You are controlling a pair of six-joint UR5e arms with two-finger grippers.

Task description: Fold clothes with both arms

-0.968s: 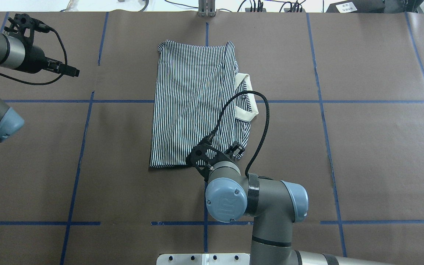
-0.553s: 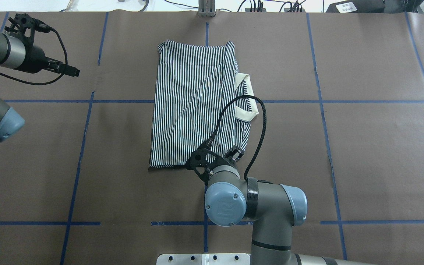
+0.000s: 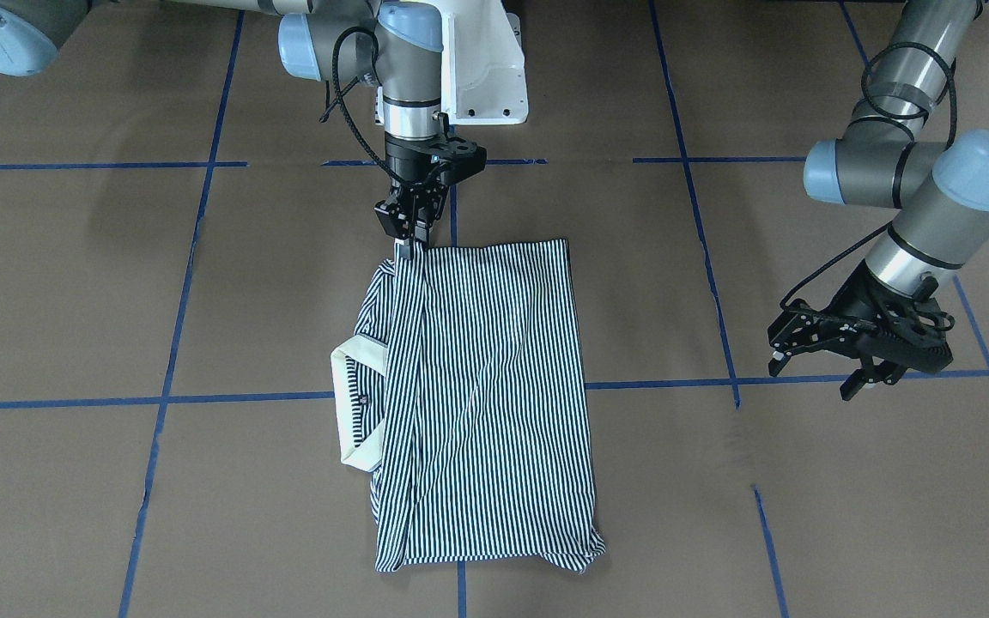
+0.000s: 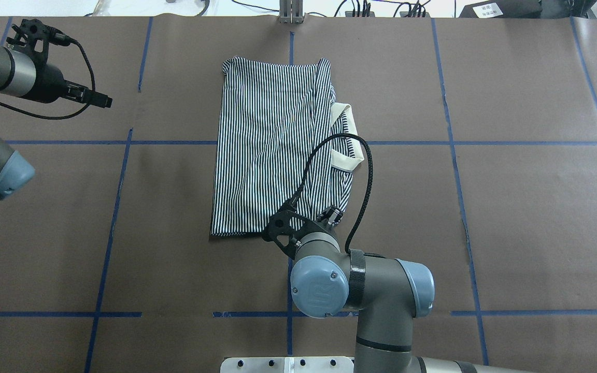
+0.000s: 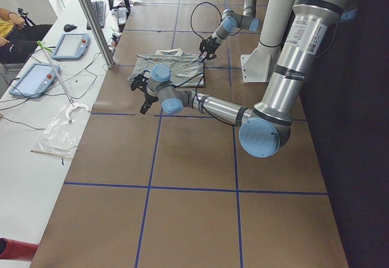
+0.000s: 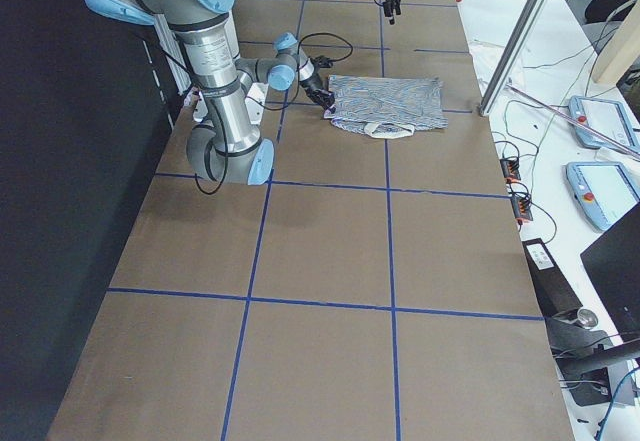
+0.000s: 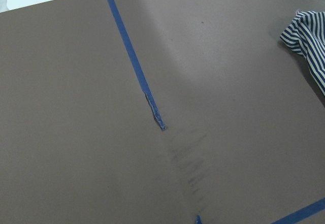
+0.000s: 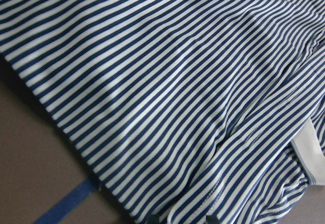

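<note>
The shirt (image 3: pixel 486 378) lies flat in the middle of the tabletop (image 3: pixel 74 300), folded lengthwise, with its collar (image 3: pixel 347 399) poking toward the robot's right edge. The right tool (image 3: pixel 406 245) is drawn nearly closed on the shirt corner nearest the robot's edge, not yet pinching it. The left tool (image 3: pixel 814 376) hangs spread and empty, well apart. Lifting on one thin pinch could let cloth slip free. It could also drag the shirt askew and spoil the fold, since the other near corner is unheld.

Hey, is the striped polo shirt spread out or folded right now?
Folded lengthwise: the polo shirt lies as a narrow rectangle with no sleeves sticking out, and its cream collar sits at one long edge.
</note>
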